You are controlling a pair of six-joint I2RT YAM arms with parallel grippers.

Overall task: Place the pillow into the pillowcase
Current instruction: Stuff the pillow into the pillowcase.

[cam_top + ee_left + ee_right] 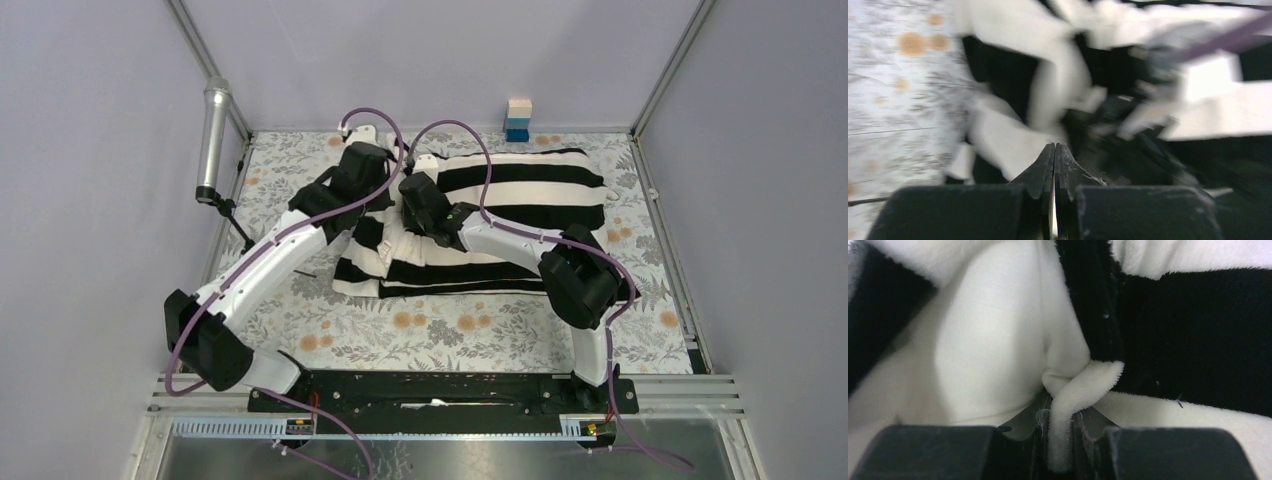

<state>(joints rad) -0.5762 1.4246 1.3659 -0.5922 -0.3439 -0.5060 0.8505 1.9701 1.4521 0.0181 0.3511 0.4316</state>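
Pillowcase (1193,325) of plush fleece, broad black-and-white stripes, around smooth cream pillow (993,340).

Black-and-white striped pillowcase (520,215) lies bulging, cream pillow (983,345) apparently mostly inside.

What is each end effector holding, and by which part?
The right end effector pinches the pillowcase by a fuzzy white fold of its edge. The left end effector is shut, with nothing visible between its fingers.

Top cam high, looks down; both wrist cams close on pillowcase (540,187).
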